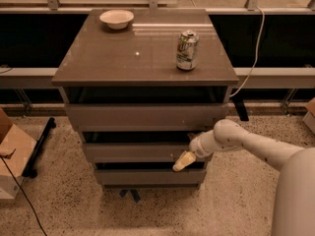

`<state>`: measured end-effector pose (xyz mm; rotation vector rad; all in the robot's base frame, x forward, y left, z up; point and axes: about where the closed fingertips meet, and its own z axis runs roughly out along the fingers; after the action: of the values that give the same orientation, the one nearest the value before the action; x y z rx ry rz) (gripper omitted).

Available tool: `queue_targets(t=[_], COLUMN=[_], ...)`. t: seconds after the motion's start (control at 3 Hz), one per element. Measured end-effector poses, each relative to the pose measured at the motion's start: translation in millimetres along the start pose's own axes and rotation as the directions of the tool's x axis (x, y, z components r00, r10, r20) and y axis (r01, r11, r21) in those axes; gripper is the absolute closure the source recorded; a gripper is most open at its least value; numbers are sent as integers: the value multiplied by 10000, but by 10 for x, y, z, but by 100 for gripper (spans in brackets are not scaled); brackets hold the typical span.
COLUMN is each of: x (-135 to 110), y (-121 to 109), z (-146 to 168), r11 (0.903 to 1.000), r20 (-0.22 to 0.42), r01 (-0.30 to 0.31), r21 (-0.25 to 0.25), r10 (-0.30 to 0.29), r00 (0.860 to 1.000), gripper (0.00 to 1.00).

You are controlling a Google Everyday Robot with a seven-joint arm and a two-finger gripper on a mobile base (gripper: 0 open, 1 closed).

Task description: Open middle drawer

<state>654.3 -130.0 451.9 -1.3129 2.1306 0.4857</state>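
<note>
So here's where we are: the middle drawer is the second of three fronts down the cabinet, and it looks shut or barely cracked. The gripper is right at the lower right end of that front, touching it or just about. It's wide open and doesn't have hold of anything.

Handling-wise, it's a flat, smooth, stiff panel with no handle, so nothing to pinch on the face itself and it's probably slippery. Our guess is the edge is the only real purchase, either the lip at the dark gap along the top or the underside. It should slide easily, but pulling from the right end could make it bind. The can and bowl on top of the cabinet mean no yanking.
</note>
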Motion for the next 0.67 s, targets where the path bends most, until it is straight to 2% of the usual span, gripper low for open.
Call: queue_targets(t=[0.33, 0.67], x=[43, 65], y=[-220, -183], z=[229, 240], r11=[9995, 9994], r20=[-149, -165], r01=[106, 117], r21=[-291, -324], r10=[-110, -123], r00=[9998, 9998], gripper=[0, 15])
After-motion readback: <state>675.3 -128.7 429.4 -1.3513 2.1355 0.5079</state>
